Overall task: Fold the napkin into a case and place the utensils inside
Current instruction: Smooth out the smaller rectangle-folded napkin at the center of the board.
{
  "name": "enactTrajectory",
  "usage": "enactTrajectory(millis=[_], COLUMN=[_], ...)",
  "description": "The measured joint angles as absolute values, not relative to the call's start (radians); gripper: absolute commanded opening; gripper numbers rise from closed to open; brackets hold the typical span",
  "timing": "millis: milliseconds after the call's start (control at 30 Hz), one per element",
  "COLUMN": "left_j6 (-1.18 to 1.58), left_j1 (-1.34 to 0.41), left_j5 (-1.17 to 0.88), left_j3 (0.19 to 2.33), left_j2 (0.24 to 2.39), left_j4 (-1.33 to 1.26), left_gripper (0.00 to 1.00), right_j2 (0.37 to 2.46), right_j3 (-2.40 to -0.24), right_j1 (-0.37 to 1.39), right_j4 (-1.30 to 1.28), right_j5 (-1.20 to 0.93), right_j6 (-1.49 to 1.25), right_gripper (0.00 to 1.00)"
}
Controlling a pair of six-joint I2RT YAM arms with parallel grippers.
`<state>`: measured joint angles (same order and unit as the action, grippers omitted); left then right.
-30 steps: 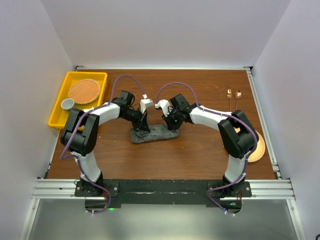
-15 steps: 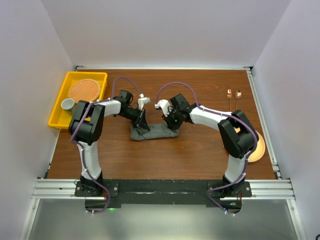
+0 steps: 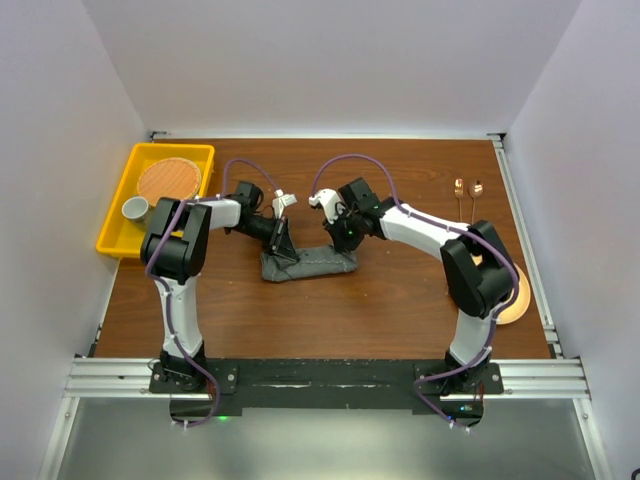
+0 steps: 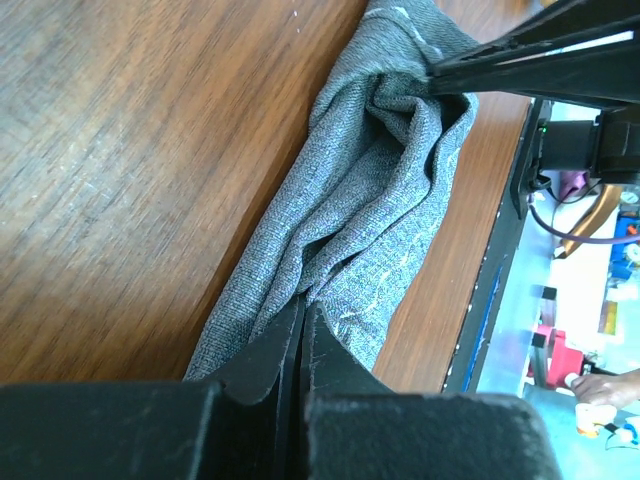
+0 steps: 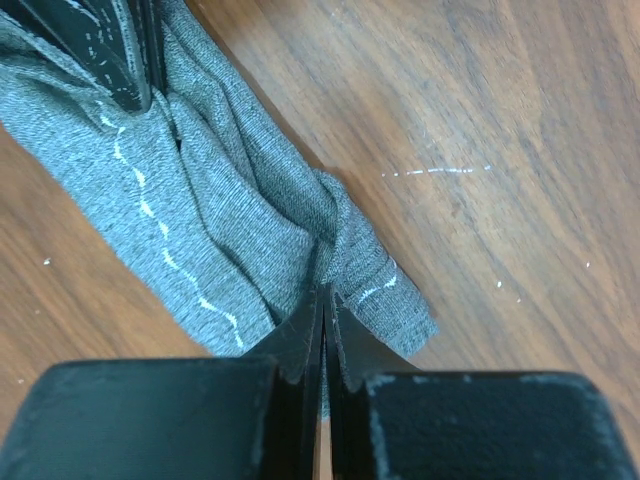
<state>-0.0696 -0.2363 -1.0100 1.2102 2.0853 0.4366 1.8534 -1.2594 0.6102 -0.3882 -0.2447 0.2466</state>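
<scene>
**Napkin held at both ends.** The left claw [image 4: 300,306] is clamped tight on one end of the napkin [image 4: 372,215]. The right claw [image 5: 325,293] is pinched closed on the opposite end. The grey cloth lies bunched in a rumpled strip on the table [image 3: 400,300] between them. Each claw's tips press the fabric close to the wood. Creases run the strip's length and the pale hem stitching shows on top.

By the look of it, no neat case has formed yet. The layers are gathered unevenly in each pinch, so a pull apart could drag a fold loose or slip the cloth from one claw. A twist would leave a wad with no pocket to fill. Tips riding this low could also scrape the table.

Well off to the right claw's right, toward the far edge, the utensils [image 3: 467,188] lie side by side, none in the cloth. Nearer the bases on that same side, a plate [image 3: 518,297] shows only in part. Out past the left claw's left, a yellow tray [image 3: 176,148] holds a round woven mat [image 3: 168,182] and a small white cup [image 3: 135,208].
</scene>
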Motion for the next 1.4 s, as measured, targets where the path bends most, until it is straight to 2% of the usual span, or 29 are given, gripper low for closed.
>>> enactTrajectory(millis=[67, 133, 200, 233, 300, 333, 400, 900, 1400], left_j6=[-0.063, -0.062, -0.061, -0.062, -0.062, -0.061, -0.061, -0.061, -0.059], left_j1=[-0.236, -0.235, -0.235, -0.235, -0.235, -0.235, -0.235, -0.233, -0.232], left_j5=[-1.013, -1.015, -1.015, -1.015, -1.015, -1.016, -1.017, -1.019, -1.021], left_j3=[1.211, 1.211, 1.211, 1.21, 1.21, 1.21, 1.209, 1.206, 1.204], left_j2=[2.088, 2.089, 2.089, 2.089, 2.089, 2.089, 2.089, 2.089, 2.089], left_j4=[0.436, 0.435, 0.435, 0.435, 0.435, 0.434, 0.432, 0.428, 0.425], left_gripper=[0.0, 0.0, 0.0, 0.0, 0.0, 0.0, 0.0, 0.0, 0.0], right_j2=[1.849, 1.848, 1.843, 1.839, 1.823, 1.81, 1.789, 1.748, 1.8], right_j3=[-1.267, -1.275, -1.278, -1.278, -1.278, -1.278, -1.279, -1.229, -1.156], right_j1=[0.61, 0.61, 0.607, 0.606, 0.601, 0.596, 0.59, 0.588, 0.669], right_j4=[-0.404, -0.421, -0.435, -0.443, -0.461, -0.469, -0.479, -0.472, -0.336], right_j5=[-0.245, -0.245, -0.244, -0.244, -0.244, -0.245, -0.249, -0.252, -0.058], right_j6=[0.238, 0.232, 0.229, 0.226, 0.229, 0.241, 0.257, 0.429, 0.482], right_gripper=[0.22, 0.37, 0.43, 0.5, 0.57, 0.64, 0.68, 0.7, 0.54])
